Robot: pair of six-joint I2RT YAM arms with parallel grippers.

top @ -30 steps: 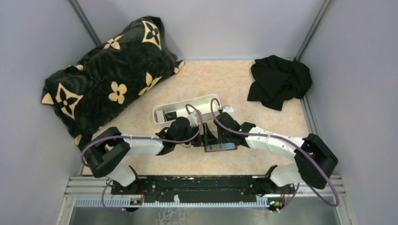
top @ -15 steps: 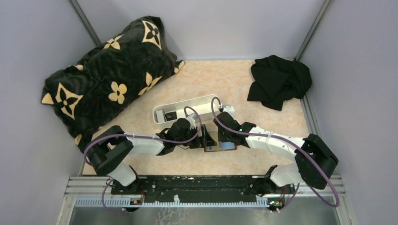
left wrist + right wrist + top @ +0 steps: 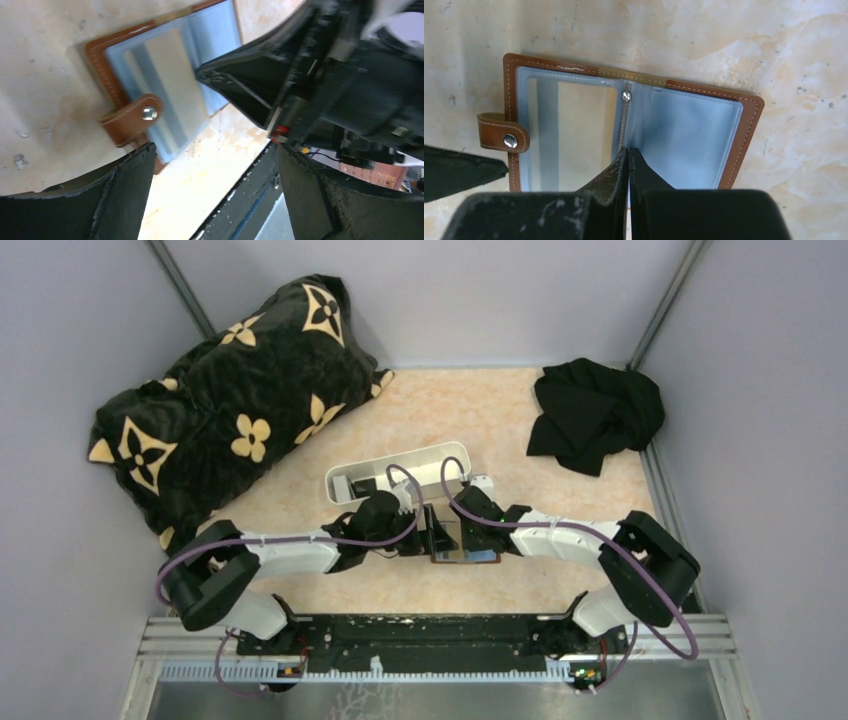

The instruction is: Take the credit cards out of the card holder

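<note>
The card holder [image 3: 629, 132] lies open and flat on the table, brown leather rim, blue-grey pockets, snap strap at its left. It also shows in the top view [image 3: 468, 555] and the left wrist view [image 3: 165, 95]. A pale flat card [image 3: 579, 132] sits in its left pocket; the right pocket looks plain blue. My right gripper [image 3: 628, 150] is shut and empty, tips pressed on the centre fold. My left gripper [image 3: 215, 170] is open, straddling the holder's near edge beside the strap [image 3: 132, 120]. One left finger [image 3: 459, 170] shows in the right wrist view.
A long white tray [image 3: 400, 470] with dark items inside stands just behind the grippers. A large black patterned pillow [image 3: 230, 410] fills the back left. A crumpled black cloth [image 3: 595, 410] lies at the back right. The table's front rail [image 3: 430, 640] is close to the holder.
Both arms have shifted a little to the left and stretched out lower. The card holder stays open in about the same spot under the two grippers.
</note>
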